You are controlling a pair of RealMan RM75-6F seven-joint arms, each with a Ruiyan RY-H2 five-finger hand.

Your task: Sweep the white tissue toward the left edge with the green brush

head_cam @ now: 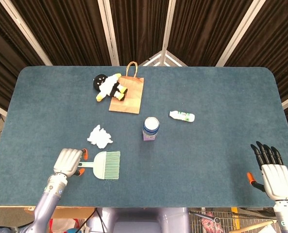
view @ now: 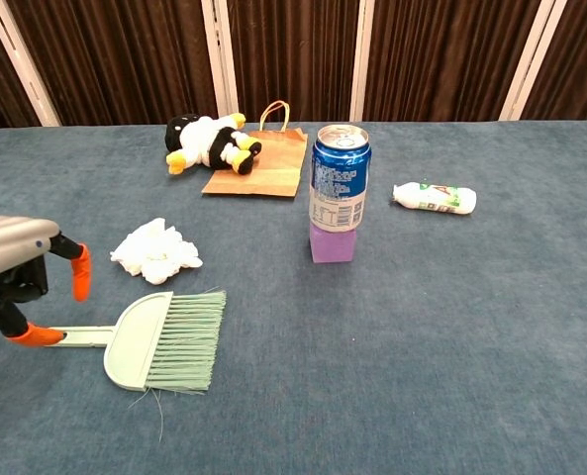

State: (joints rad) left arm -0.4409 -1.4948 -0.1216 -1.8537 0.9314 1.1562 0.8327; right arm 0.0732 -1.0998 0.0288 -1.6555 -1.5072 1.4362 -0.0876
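Green brush (view: 164, 341) handle end hidden under left hand (head_cam: 69, 161), fingers (view: 80, 273) apart, right hand (head_cam: 278, 180) open, idle

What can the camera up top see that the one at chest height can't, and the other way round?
Only the head view shows the right hand, open and idle at the table's near right corner, plus all the table's edges.

Only the chest view shows, from the side, that the can stands on a purple block.

Both show the left hand at the brush handle, with the tissue just beyond the brush, and the stuffed toy, paper bag and small bottle.
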